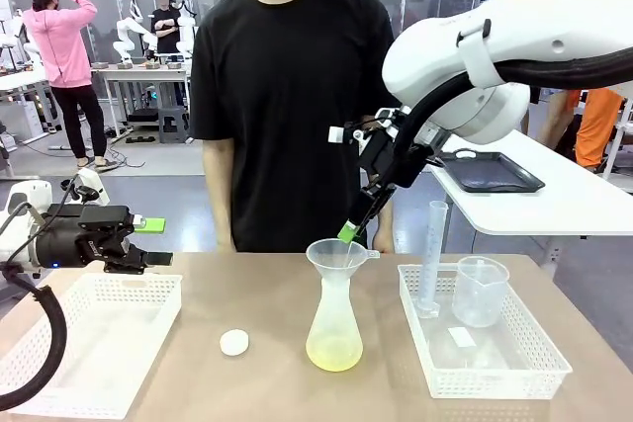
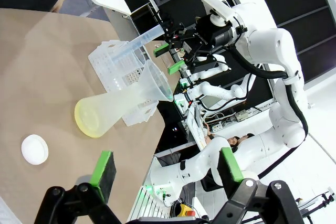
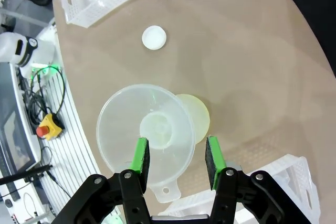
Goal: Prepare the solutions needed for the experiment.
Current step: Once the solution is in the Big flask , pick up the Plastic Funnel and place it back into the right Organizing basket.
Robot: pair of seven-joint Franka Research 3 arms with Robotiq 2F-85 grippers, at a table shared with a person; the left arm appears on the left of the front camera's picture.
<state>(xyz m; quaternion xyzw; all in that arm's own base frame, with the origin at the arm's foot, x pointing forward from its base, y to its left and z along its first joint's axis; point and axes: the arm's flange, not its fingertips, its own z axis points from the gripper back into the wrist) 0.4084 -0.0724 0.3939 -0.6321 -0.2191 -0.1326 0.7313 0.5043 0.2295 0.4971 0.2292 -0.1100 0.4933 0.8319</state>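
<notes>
Beneath the right gripper (image 1: 348, 232), jaws half-parted and empty, the conical flask (image 1: 334, 318) of solutions (image 1: 334, 352) stands upright, neck pointing up, mouth hidden by a funnel (image 1: 336, 256). Left gripper (image 1: 153, 241) gapes empty.

The solutions (image 1: 334, 351) are a small pool of pale yellow-green, see-through liquid, lying level in the wide base of a frosted conical flask (image 1: 333, 315) (upright, with a funnel (image 1: 336, 254) seated in its neck). The flask stands on the tan table (image 1: 247, 294), at 6 o'clock from the front view's centre.
</notes>
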